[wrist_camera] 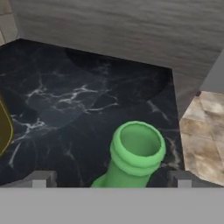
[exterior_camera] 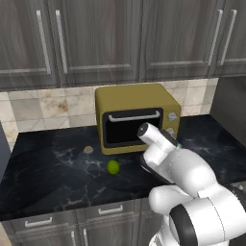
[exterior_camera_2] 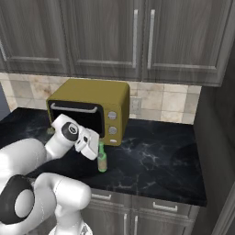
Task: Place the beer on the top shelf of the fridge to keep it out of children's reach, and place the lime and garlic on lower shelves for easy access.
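The beer (exterior_camera_2: 102,159) stands upright on the dark marble desk (exterior_camera_2: 156,160) in front of the yellow microwave (exterior_camera_2: 92,108); its tan label shows no readable writing. The end effector (wrist_camera: 111,179) sits beside the bottle's open mouth, fingers (wrist_camera: 41,178) spread wide on either side, not touching. The lime (exterior_camera: 113,166) and garlic (exterior_camera: 88,149) lie on the desk by the microwave's other end.

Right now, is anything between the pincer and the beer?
Nothing visible. In the hand view the beer rises between the open pincer fingertips, with only dark counter beyond. The microwave stands behind it.
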Controlling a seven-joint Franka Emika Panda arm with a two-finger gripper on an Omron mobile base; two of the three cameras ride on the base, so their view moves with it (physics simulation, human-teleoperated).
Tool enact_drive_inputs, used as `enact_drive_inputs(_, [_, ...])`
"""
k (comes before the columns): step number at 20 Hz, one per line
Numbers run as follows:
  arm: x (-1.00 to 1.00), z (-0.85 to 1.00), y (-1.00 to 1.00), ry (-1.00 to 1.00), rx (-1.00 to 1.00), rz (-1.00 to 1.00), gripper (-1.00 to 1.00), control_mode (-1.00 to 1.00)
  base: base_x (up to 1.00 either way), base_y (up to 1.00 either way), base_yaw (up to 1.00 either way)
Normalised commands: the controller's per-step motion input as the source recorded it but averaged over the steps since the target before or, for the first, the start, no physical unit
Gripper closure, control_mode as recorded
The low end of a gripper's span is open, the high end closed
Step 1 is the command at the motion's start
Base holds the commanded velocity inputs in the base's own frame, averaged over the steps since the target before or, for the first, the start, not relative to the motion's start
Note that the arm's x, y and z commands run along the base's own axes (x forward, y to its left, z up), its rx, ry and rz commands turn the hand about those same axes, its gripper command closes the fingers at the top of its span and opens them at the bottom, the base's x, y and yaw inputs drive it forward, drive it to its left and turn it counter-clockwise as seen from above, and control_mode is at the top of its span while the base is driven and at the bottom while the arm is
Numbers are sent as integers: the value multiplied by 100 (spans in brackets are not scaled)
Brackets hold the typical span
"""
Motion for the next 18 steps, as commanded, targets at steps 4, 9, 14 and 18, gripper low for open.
enact_drive_inputs(4, [23, -3, 0, 0, 0, 0, -100, -100, 0, 0, 0])
enact_drive_inputs(9, [20, -5, 0, 0, 0, 0, -100, -100, 0, 0, 0])
enact_drive_inputs(14, [10, -12, -7, 0, 0, 0, -100, -100, 0, 0, 0])
enact_drive_inputs(18, [9, -15, -10, 0, 0, 0, -100, -100, 0, 0, 0])
